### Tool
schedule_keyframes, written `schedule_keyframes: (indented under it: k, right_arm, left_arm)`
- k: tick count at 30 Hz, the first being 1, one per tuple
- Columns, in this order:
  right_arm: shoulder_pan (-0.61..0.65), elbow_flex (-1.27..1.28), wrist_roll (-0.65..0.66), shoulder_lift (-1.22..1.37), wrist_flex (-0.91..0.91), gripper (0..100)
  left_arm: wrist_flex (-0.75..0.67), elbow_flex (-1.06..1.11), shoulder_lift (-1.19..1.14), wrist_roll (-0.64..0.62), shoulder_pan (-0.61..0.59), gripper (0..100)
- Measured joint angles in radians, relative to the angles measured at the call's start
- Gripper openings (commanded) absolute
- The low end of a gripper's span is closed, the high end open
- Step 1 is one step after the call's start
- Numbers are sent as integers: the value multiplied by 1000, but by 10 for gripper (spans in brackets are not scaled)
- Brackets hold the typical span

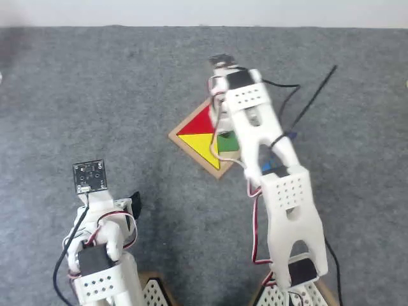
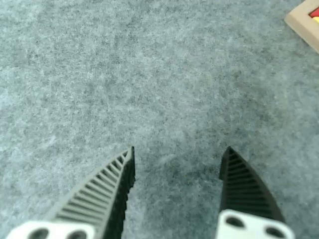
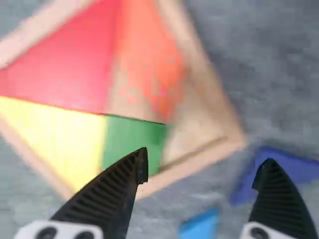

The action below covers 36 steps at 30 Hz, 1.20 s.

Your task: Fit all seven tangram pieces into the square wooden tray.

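Lying turned like a diamond near the middle of the grey carpet (image 1: 95, 83), the square wooden tray (image 1: 190, 150) is easy to find in the high view. Inside it there is a red piece (image 1: 199, 121) in the far part. A yellow piece (image 1: 203, 145) touches it along one edge on the near side, and a green piece (image 1: 227, 144) lies just beside the yellow one. The right arm (image 1: 290, 191) stretches from the near edge of the table over the right half of the tray and covers that part. A light blue piece (image 1: 268, 167) shows beside this arm, just outside the tray. The left arm (image 1: 102, 255) is folded at the near left, well apart from the tray.

From the left wrist view, the left gripper (image 2: 179, 152) hangs over bare carpet with its two fingers spread wide and nothing between them. One corner of the tray (image 2: 301, 22) shows far beyond the fingertips.

From the right wrist view, the right gripper (image 3: 205, 158) is also spread apart and holds nothing, above one corner of the tray (image 3: 199, 162). The red piece (image 3: 65, 64), the yellow piece (image 3: 55, 134) and the green piece (image 3: 132, 137) lie in the tray, and an orange piece (image 3: 149, 55) touches the red one. Beside the green piece the bare wooden floor of the tray is visible. Outside the tray, on the carpet, a dark blue piece (image 3: 281, 172) lies near this corner and the light blue piece (image 3: 199, 226) lies near the rim.
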<state>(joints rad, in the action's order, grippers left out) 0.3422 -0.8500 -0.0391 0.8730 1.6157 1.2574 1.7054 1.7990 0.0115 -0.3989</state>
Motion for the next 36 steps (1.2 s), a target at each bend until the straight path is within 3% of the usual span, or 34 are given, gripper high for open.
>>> schedule_keyframes:
  k: [4,7,12,18,21,24,28,36]
  right_arm:
    - [-140,0,64,-9,9,340]
    - [-226,-25,161,-54,81,279]
    - [-252,-21,287,-199,138,180]
    - [-275,226,408,-328,133,298]
    - [-307,416,434,-371,46,322]
    - [-305,609,396,-417,-107,322]
    - [-252,795,239,-445,-330,322]
    - [-226,796,34,-460,-427,322]
  left_arm:
    - [0,0,0,0,0,271]
    - [0,0,0,0,0,271]
    - [0,0,0,0,0,271]
    - [0,0,0,0,0,271]
    - [0,0,0,0,0,271]
    - [0,0,0,0,0,271]
    - [0,0,0,0,0,271]
    - [0,0,0,0,0,271]
